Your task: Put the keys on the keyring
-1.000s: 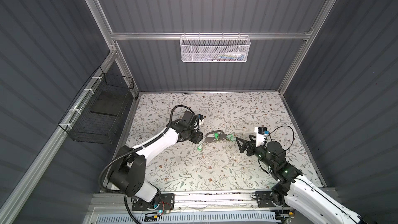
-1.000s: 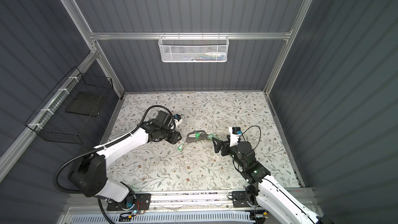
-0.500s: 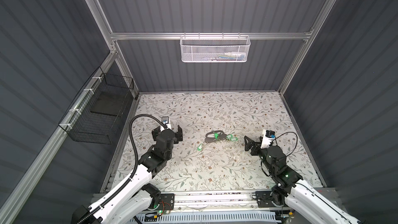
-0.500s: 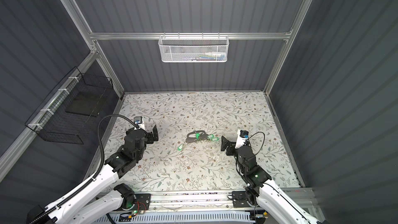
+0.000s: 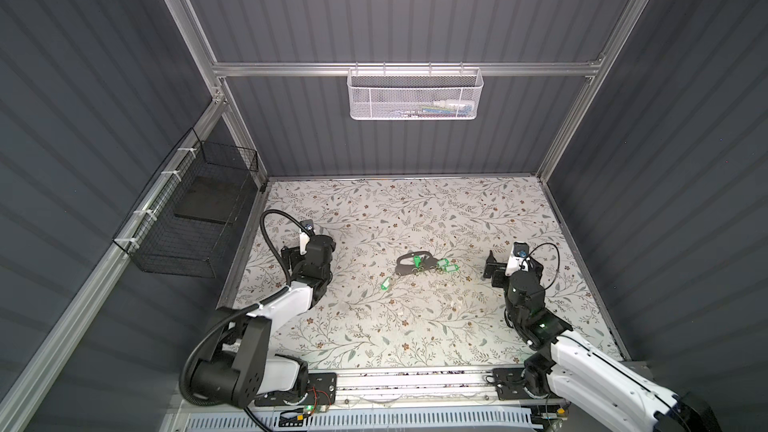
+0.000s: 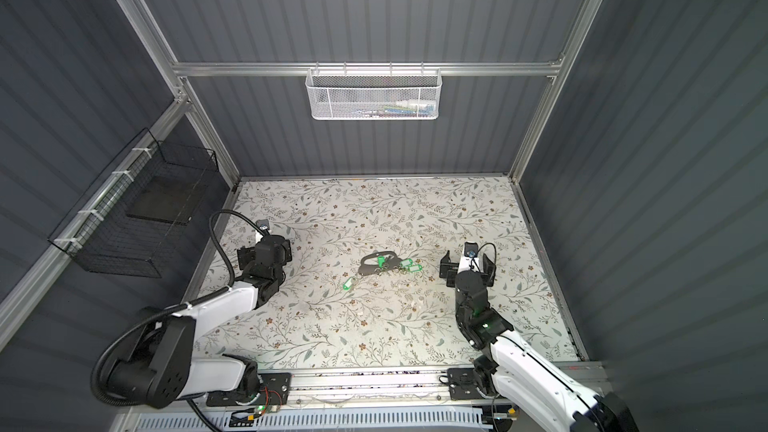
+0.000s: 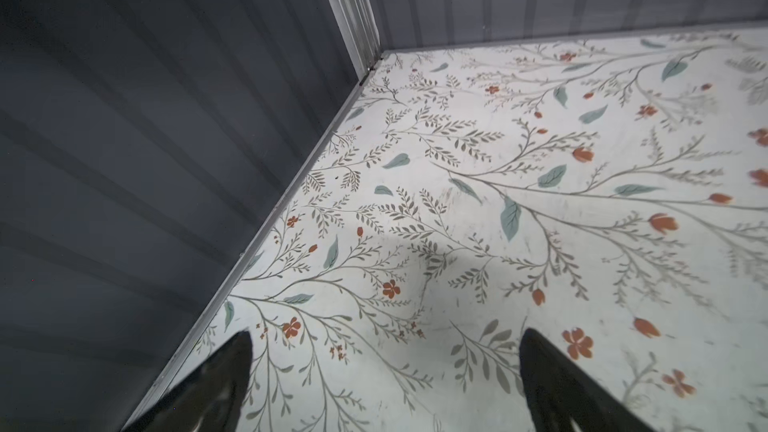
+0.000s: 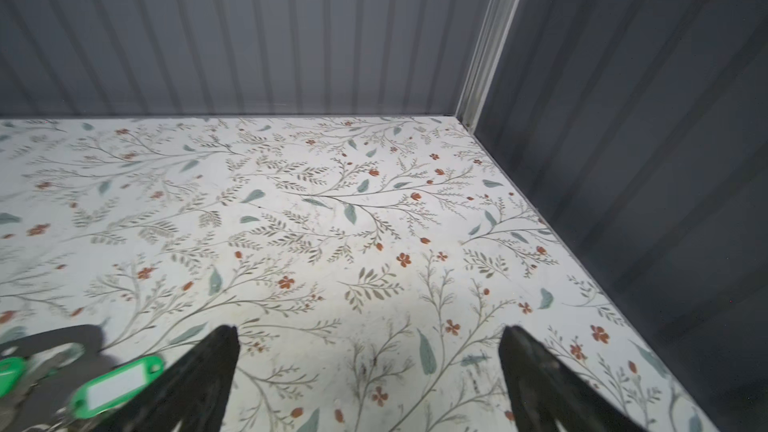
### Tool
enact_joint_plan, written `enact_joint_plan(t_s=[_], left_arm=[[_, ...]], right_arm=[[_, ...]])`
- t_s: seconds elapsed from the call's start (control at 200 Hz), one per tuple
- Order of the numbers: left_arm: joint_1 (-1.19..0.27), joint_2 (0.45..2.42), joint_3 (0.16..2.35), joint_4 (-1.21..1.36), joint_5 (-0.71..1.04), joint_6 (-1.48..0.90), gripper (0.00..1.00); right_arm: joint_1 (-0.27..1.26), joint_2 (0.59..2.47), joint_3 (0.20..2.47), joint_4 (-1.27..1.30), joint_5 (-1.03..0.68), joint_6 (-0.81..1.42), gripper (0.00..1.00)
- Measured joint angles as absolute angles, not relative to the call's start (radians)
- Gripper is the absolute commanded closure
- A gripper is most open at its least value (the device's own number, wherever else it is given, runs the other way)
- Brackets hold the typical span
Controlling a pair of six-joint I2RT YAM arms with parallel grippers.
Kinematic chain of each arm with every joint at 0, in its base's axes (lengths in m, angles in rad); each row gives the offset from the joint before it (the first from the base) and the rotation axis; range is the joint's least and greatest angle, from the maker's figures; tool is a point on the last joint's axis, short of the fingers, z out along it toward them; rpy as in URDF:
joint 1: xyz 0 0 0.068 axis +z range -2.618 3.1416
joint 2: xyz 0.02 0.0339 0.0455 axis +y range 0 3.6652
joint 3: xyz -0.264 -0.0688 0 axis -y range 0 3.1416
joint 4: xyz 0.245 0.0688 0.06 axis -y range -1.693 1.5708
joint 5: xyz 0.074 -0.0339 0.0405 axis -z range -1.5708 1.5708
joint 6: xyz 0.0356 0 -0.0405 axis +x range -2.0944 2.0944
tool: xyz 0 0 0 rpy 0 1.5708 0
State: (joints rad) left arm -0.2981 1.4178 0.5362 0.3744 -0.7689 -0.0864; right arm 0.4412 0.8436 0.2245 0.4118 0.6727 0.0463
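The floral counter [image 5: 415, 326] filled the lower middle of both top views, boxed in by ribbed grey walls [image 5: 374, 14]. At its centre lay the keyring [image 5: 409, 264], with green keys [image 5: 446, 265] clustered against it. The left hand [image 7: 384, 338] and right hand [image 8: 370, 330] both gaped wide, empty.

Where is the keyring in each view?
Both top views: keyring lies mid-way across the floral table.
Left wrist: not in it.
Right wrist: at the picture's edge, outside the right claw.
Shared landmark: the green keys beside it.
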Motion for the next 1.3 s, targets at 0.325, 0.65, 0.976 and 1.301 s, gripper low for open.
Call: enact_joint_plan(t_s=[0.325, 0.65, 0.976, 1.301], left_arm=[[-0.236, 1.615, 0.508, 0.661, -0.626, 0.019, 0.00], [-0.147, 1.703, 0.420, 0.929, -0.397, 0.045, 0.00], [-0.133, 1.707, 0.426, 0.956, -0.293, 0.049, 0.00], [-0.075, 1.707, 0.459, 0.917, -0.250, 0.015, 0.00]], right_arm=[[0.291, 1.242, 0.236, 0.712, 0.617, -0.082, 0.01], [0.113, 1.386, 0.211, 1.092, 0.335, -0.090, 0.01], [-0.002, 1.473, 0.259, 1.133, 0.117, -0.013, 0.01], [-0.037, 1.465, 0.302, 1.039, 0.119, 0.052, 0.01]])
